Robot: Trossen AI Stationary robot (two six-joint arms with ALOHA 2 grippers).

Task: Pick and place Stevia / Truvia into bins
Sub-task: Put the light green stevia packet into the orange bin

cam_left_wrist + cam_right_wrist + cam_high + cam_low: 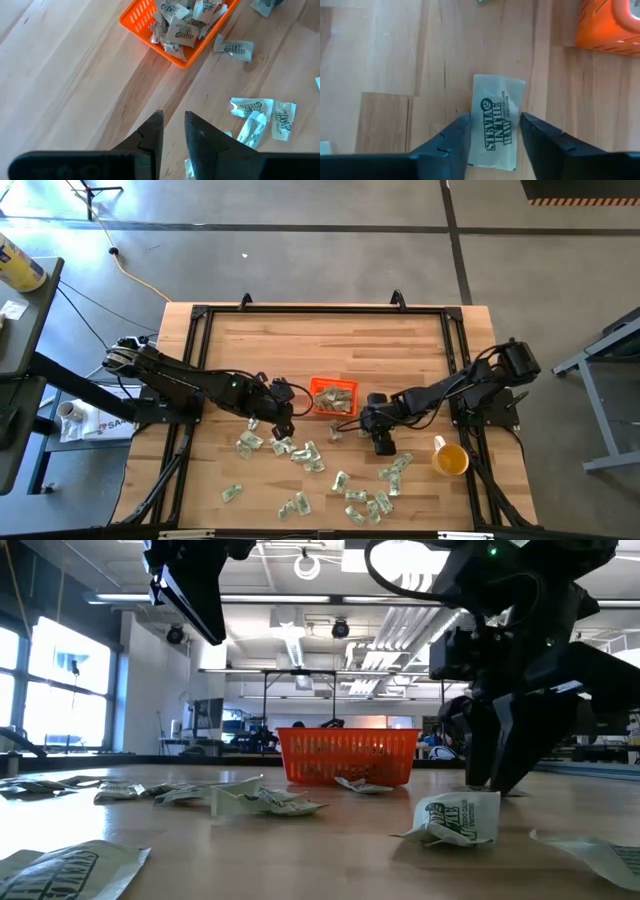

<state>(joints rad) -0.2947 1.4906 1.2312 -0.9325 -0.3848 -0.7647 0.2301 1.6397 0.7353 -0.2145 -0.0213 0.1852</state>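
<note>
orange bin (pixel 609 24) cut off at upper right of right wrist view, sachet (pixel 497 121) lower end visible between dark fingers, possibly touching them, near sachet (pixel 70 868) cropped at lower left of low view, print on scattered sachets (pixel 300 452) too small in high view

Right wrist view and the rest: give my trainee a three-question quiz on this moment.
1. True or false: the small square orange-red plastic basket already holds sachets.
2. What lies between the right gripper's fingers? A) the yellow cup B) a pale green and white paper Stevia sachet C) nothing
3. Fill in: the left gripper hovers over bare ____, holding nothing.

Key: 1 true; 2 B, jaws open around it, flat on the wooden table; 3 wood.
</note>
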